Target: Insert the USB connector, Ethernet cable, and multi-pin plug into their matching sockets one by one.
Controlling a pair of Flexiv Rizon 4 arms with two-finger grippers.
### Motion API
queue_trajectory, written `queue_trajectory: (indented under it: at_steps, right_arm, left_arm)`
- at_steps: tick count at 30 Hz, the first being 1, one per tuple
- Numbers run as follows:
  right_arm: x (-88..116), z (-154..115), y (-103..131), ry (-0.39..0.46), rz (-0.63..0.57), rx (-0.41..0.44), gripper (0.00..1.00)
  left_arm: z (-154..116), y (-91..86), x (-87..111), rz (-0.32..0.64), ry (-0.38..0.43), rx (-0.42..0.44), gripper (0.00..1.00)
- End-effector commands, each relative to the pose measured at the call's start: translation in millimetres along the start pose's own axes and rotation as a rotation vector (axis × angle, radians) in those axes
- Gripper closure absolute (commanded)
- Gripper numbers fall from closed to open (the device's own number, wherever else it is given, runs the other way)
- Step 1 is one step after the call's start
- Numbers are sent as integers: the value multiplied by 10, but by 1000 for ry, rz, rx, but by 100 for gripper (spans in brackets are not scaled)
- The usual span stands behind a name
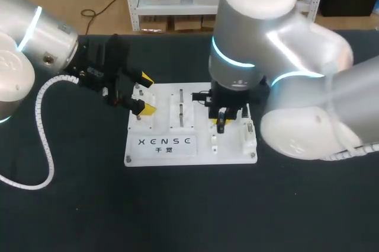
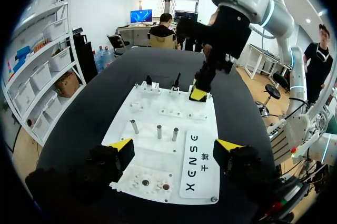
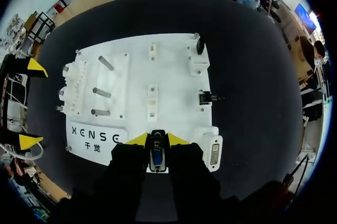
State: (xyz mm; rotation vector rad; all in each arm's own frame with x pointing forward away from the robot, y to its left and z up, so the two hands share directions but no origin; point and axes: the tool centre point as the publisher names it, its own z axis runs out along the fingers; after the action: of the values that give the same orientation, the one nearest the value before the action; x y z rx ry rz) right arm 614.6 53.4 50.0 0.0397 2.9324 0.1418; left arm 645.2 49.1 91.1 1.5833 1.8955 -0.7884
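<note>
right tool (image 3: 157,139) grips multi-pin plug (image 3: 156,158) | white board (image 3: 176,76) on black table (image 3: 253,76)

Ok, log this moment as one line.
left gripper: open, over left end of board | right gripper: shut on multi-pin plug, beside multi-pin socket

Silver arms (image 1: 278,50), cyan rings (image 1: 237,62), white coiled cable (image 1: 44,139).

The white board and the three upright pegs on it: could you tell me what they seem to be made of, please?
The white board looks like matte plastic, perhaps printed or machined: evenly opaque white, with no glare. The three pegs look like bare metal: grey, with a bright streak along each side. Neither is certain from looks alone.
</note>
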Motion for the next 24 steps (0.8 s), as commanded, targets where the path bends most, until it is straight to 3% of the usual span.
queue_trajectory:
  at_steps: [1, 12, 24]
  right_arm:
    - [64, -233, -205, -48, 0, -14, 100]
    - [120, -304, -475, -69, 16, 37, 100]
    - [121, -291, -567, -81, 32, 56, 100]
  left_arm:
    - [1, 11, 0, 0, 2, 3, 0]
    - [1, 11, 0, 0, 2, 3, 0]
    - [1, 11, 0, 0, 2, 3, 0]
